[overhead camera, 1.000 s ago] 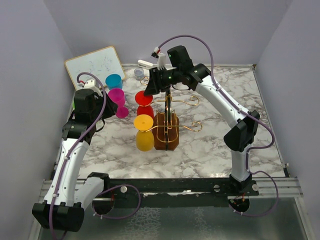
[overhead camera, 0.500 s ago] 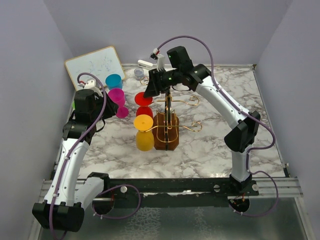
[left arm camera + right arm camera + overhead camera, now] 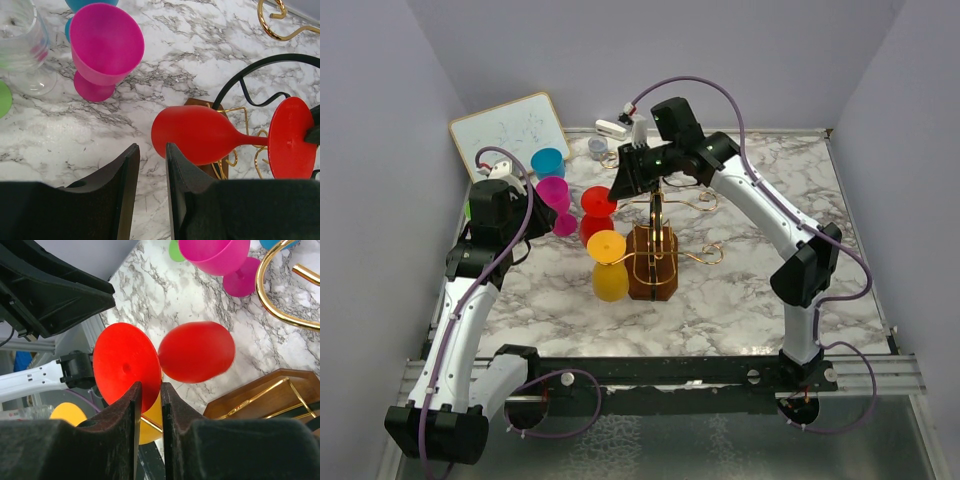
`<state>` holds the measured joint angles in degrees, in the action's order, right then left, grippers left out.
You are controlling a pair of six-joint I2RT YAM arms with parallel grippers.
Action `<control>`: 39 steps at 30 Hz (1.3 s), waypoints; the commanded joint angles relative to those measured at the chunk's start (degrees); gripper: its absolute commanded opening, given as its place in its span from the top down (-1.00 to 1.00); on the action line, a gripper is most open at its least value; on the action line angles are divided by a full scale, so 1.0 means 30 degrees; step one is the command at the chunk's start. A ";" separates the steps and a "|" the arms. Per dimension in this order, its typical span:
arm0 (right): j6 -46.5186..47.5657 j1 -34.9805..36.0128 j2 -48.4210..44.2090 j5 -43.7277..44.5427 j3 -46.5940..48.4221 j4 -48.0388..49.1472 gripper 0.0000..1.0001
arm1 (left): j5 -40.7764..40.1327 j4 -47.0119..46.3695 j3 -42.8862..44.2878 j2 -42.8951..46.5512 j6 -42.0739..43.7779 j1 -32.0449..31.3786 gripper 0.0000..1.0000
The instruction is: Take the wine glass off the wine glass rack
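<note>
marble surface (image 3: 770, 290) fills the middle of the overhead view, and the wine glass rack (image 3: 653, 262) stands at its centre, gold wire rising off the dark wooden block. the right arm arches in from the lower right and drops over the rack's upper left side, and that's where the action is. the red wine glass (image 3: 597, 203) hangs just left of the post, upside down, with its foot facing up toward the camera and its bowl below. a yellow wine glass (image 3: 608, 262) sits on the rack right under it, while a pink wine glass (image 3: 557, 200) stands off to the left on the marble. now the right end effector (image 3: 151, 392): narrow, fingers around the rim of the red foot but not yet closed on it, so it looks like the grab is nearly made! the left end effector (image 3: 150, 155) is parted a little with nothing in it, only marble showing through the gap, hanging at mid left and watching. so i'd call this the grasping step, grip not yet closed, glass not yet set down. the stem lies close by the gold hooks, and i can't tell whether it's free of them. next move, i reckon, is to close the grip, then slide the stem out along the hook's open side, level and slow, keeping clear of the yellow one below.
</note>
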<state>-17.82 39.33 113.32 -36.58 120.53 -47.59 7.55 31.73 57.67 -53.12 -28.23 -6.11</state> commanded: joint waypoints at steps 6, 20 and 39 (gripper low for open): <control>-0.1032 0.0102 -0.1763 -0.1245 -0.0936 0.1821 0.59 | 0.0460 -0.0305 -0.0025 0.0350 -0.0136 0.0073 0.39; -0.1252 0.0244 -0.1362 -0.1794 -0.1088 0.2246 0.48 | 0.0570 -0.0367 -0.0176 0.0291 -0.0148 0.0073 0.39; -0.1067 0.0710 -0.0836 -0.0522 -0.0810 0.1399 0.76 | 0.0621 -0.0455 -0.0367 0.0106 -0.0171 0.0073 0.39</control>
<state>-21.12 41.04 110.08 -39.90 117.38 -43.05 8.32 31.51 56.86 -53.01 -28.64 -6.11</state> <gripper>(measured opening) 0.180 0.307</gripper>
